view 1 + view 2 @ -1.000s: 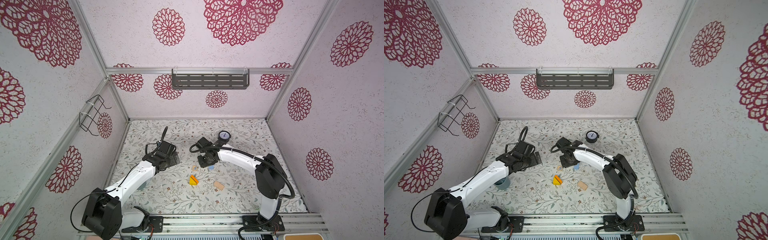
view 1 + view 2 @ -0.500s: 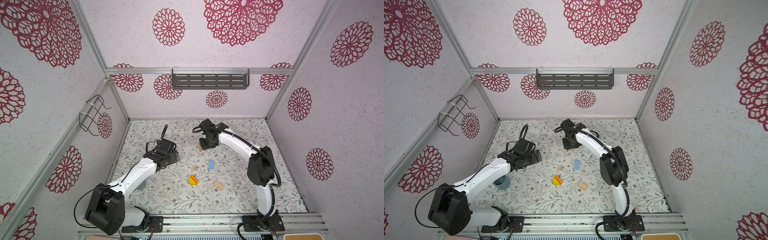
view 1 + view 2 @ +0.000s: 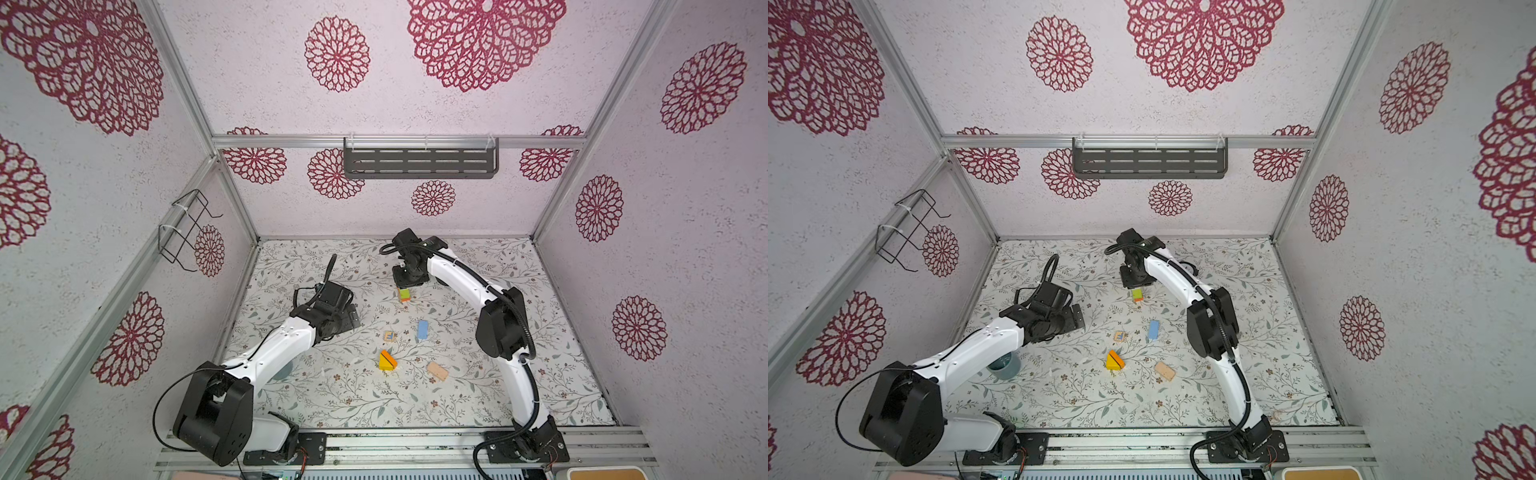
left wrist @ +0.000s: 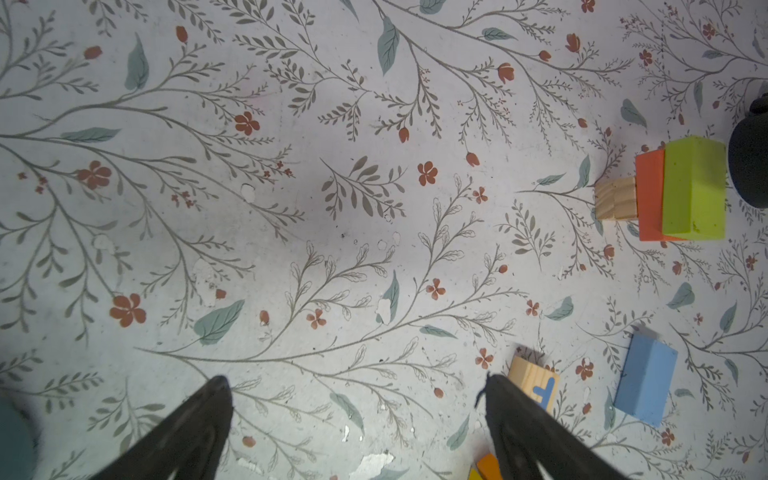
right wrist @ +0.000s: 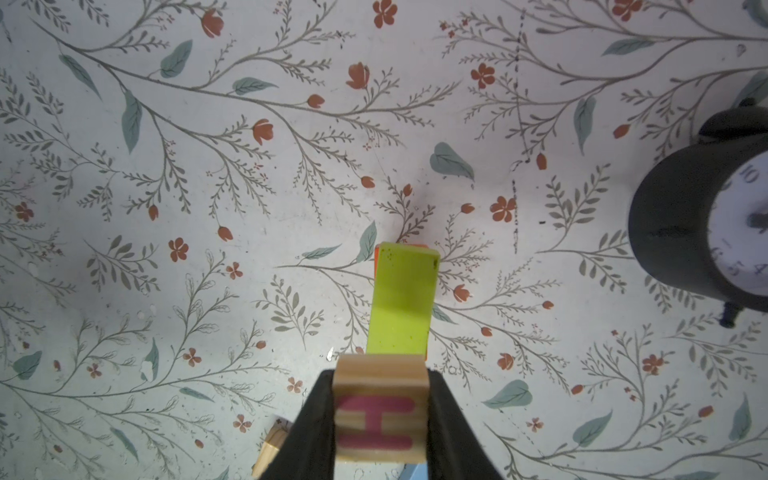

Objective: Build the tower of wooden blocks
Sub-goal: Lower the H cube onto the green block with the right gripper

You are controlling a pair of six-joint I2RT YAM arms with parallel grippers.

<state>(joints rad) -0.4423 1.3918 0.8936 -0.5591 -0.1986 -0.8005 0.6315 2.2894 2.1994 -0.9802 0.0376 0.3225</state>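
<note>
The tower (image 3: 404,294) (image 3: 1137,295) is a short stack with a green block (image 5: 403,299) (image 4: 693,191) on an orange-red one (image 4: 649,199), a plain wood cube (image 4: 615,203) at its foot. My right gripper (image 3: 409,279) (image 3: 1133,281) (image 5: 380,374) hangs just above it, shut on a wood cube printed with a red H (image 5: 380,409). My left gripper (image 3: 349,316) (image 3: 1076,318) (image 4: 355,382) is open over bare mat. Loose wood blocks lie mid-table: a printed cube (image 3: 389,336) (image 4: 536,380), a blue brick (image 3: 422,329) (image 4: 644,382), yellow-orange wedges (image 3: 387,360) and a tan brick (image 3: 437,370).
A round black clock (image 5: 706,232) (image 4: 748,166) stands close beside the tower, hidden by the right arm in both top views. A teal cup (image 3: 1005,365) sits under the left arm. Patterned walls close in the floral mat (image 3: 519,395) on three sides.
My right gripper has carried the H cube toward the back, from mid-table to above the green block, and its arm now covers the clock. The left arm has barely shifted.
</note>
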